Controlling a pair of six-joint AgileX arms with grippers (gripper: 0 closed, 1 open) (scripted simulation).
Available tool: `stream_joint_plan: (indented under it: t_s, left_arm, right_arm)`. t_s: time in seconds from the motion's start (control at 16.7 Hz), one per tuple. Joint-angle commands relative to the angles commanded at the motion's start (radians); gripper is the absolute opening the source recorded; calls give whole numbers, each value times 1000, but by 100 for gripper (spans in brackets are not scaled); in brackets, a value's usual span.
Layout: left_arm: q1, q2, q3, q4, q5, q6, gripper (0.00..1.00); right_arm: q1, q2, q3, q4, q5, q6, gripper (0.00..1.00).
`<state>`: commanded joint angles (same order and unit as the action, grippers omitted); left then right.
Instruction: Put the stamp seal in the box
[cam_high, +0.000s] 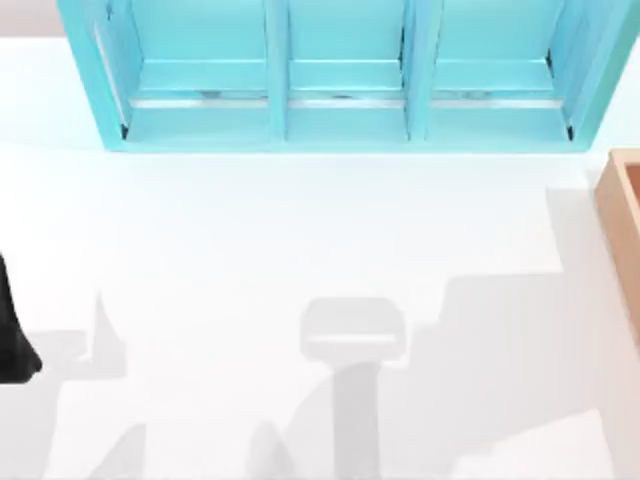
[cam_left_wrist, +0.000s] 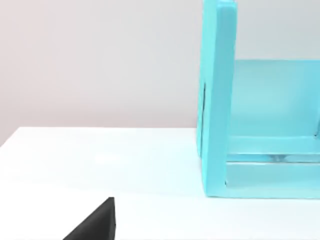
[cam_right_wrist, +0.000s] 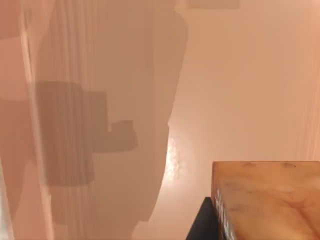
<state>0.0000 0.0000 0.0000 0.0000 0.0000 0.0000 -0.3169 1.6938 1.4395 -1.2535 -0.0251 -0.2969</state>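
The right gripper (cam_right_wrist: 207, 220) shows in its own wrist view as a dark finger edge pressed against the side of the stamp seal (cam_right_wrist: 270, 200), whose golden-tan, marbled face lies close before the camera; the gripper appears closed on the stamp seal, though the second finger is hidden behind the block. Beyond the seal spreads a smooth orange-brown surface crossed by soft shadows, the inside of the box (cam_right_wrist: 240, 90), so the seal hangs within or just over the box's interior; whether it touches the floor cannot be told. From above, the box (cam_high: 622, 215) sits at the right edge of the table (cam_high: 300, 250), its light tan wall and orange-brown inside partly cut off by the frame. The cyan shelf (cam_high: 340, 75) with its three compartments stands along the far side. The left arm is parked at the left edge, its gripper (cam_high: 12, 335) a dark shape there; whether its fingers are open cannot be told.
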Motion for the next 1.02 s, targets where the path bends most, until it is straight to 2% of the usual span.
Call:
stream_joint_plan:
  t_s: [0.48,1.02]
  left_arm:
    - [0,0,0,0,0,0,100]
    - [0,0,0,0,0,0,100]
  right_arm:
    - [-11,-18,-27,36,-7,-17,0]
    - [-5,27,-215,274,-6,-10,0]
